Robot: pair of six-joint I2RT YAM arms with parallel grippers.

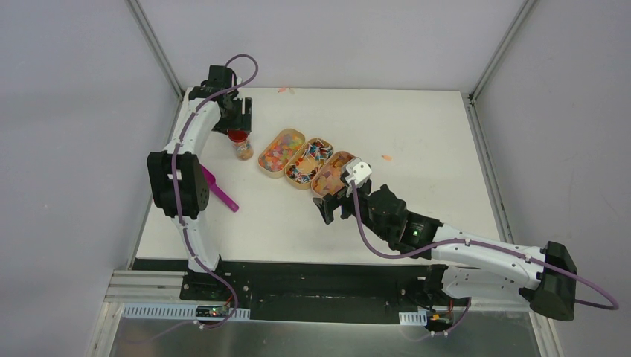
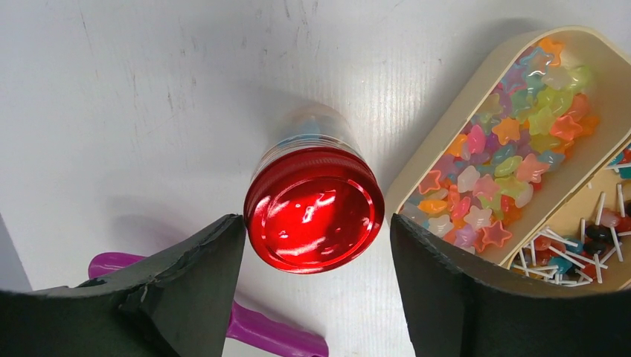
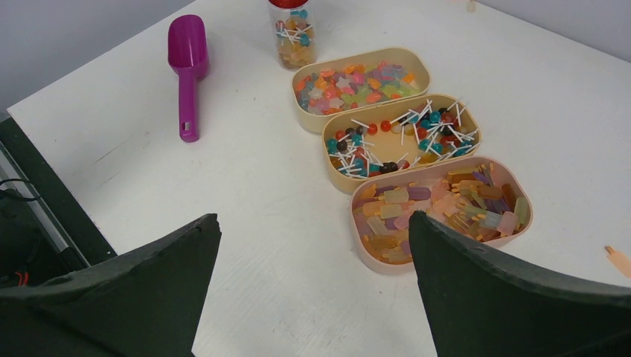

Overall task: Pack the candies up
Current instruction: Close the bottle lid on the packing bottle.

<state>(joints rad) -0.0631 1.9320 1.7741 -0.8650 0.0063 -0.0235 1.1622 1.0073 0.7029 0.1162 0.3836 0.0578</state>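
The candies lie in three oval trays set side by side: bright star bits (image 3: 357, 82), small lollipops (image 3: 402, 134) and translucent orange-yellow gummies (image 3: 446, 204). A clear jar with a red lid (image 2: 314, 212) stands upright left of the star tray (image 2: 513, 149); mixed candies show inside the jar (image 3: 294, 33). My left gripper (image 2: 315, 219) hangs over the jar, jaws open on either side of the lid with a small gap on each side. Near the gummy tray (image 1: 332, 172), my right gripper (image 3: 312, 223) stands wide open above bare table, holding nothing.
A magenta scoop (image 3: 186, 59) lies on the table at the left, partly under my left arm (image 1: 178, 178) in the top view. Stray candy bits lie at the far edge (image 1: 283, 90) and right of the trays (image 1: 387, 158). The table's near edge (image 1: 298, 260) runs well short of my right gripper.
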